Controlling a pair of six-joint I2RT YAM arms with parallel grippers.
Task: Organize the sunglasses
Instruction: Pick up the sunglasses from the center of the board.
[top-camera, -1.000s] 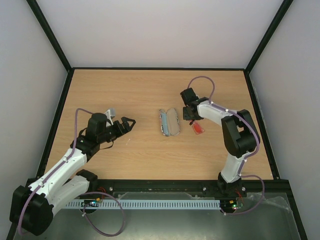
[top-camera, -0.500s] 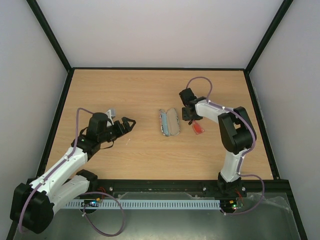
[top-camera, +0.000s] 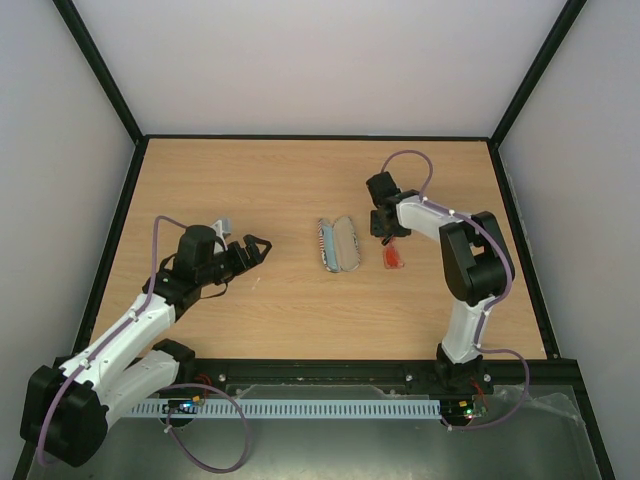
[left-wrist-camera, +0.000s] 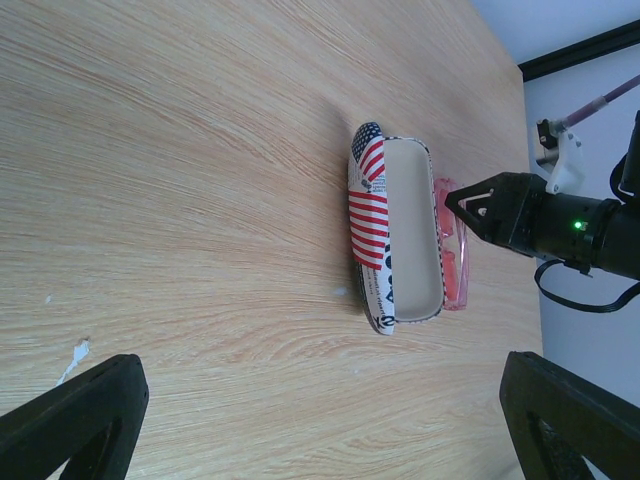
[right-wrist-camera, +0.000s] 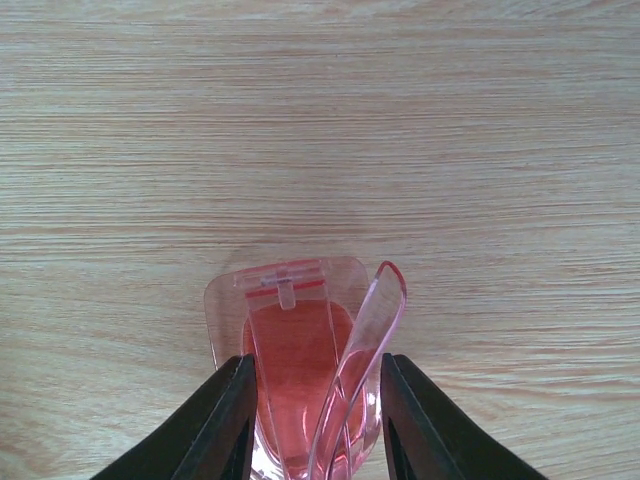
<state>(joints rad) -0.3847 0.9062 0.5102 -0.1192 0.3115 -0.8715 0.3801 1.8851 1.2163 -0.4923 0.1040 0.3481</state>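
Where the overhead view begins at your left, the left arm lies low across the bench (top-camera: 280, 180), with the left gripper (top-camera: 262, 249) pointing toward the middle. Its wrist view shows the two fingers (left-wrist-camera: 70, 420) at opposite bottom corners of the frame, spread wide with only bare wood between them; it has hold of nothing.

Near the centre of the bench lies the case (top-camera: 340, 245), hinged open. Its flag-printed half is on the left in the overhead view and its pale inner shell faces up.

Just beside the case on its right, apart from it by a narrow strip of wood, you find the sunglasses (top-camera: 394, 258). They rest on the bench, not fully folded, with the red-tinted lens and one thin temple arm visible in the right wrist view.

The right arm bends back from its base and brings the right gripper (top-camera: 388, 237) down over the sunglasses. In its wrist view the fingers (right-wrist-camera: 225, 420) stand one on each side of the frame, parted only by about the frame's width. Whether they press on the frame or merely flank it cannot be told from these views.
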